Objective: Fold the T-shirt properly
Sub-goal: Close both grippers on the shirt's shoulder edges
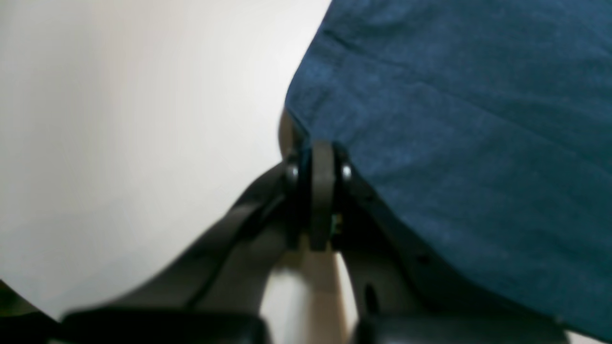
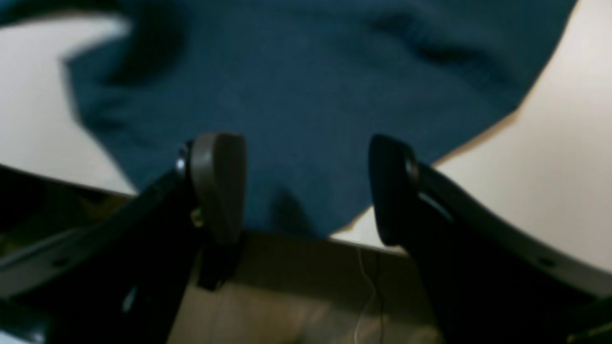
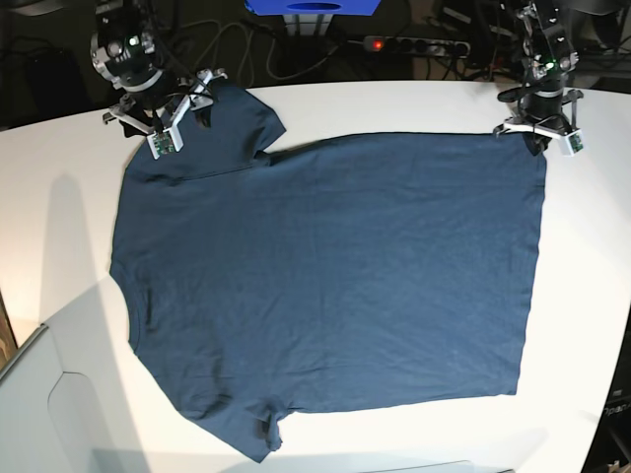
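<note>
In the base view the T-shirt [image 3: 325, 286] lies spread flat on the white table [image 3: 59, 236], filling most of the frame. Its neck edge runs down the left side and its hem down the right. One sleeve points to the upper left, the other to the bottom, left of centre.

At the upper left of that view the right gripper [image 3: 170, 126] hangs over the upper sleeve. In the right wrist view its jaws stand wide apart, the sleeve [image 2: 306, 95] lying between and beyond them. Its fingers [image 2: 217, 184] hold nothing. The table edge crosses the bottom of that frame, just behind the cloth.

At the top of the base view, beyond the table, sit a blue box [image 3: 314, 7] and a power strip [image 3: 414, 44] with a red light.

At the upper right the left gripper [image 3: 537, 138] sits at the shirt's upper hem corner. In the left wrist view its jaws are pressed together at the cloth's edge, and the corner seems pinched between them, though blur hides the contact. The shirt fills the right of that frame, with bare table on the left.
</note>
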Motion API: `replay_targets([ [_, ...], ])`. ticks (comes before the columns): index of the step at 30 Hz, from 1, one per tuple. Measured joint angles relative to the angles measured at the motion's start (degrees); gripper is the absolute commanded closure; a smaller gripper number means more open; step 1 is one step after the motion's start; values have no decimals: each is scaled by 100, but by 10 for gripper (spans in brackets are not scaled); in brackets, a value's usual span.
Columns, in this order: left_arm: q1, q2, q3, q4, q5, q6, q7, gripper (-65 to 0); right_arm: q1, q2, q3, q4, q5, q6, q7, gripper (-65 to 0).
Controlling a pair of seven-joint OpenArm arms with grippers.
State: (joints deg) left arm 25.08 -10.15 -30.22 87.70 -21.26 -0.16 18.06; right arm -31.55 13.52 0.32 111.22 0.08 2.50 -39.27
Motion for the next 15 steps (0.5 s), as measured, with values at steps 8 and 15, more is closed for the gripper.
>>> replay_targets([
  [8, 0, 0, 0, -7, 2, 0, -2, 0, 98, 13, 4, -431, -24, 0, 20, -385],
  [15, 0, 0, 0, -9, 4, 0, -4, 0, 55, -4, 345, -459, -44, -2, 31, -386],
])
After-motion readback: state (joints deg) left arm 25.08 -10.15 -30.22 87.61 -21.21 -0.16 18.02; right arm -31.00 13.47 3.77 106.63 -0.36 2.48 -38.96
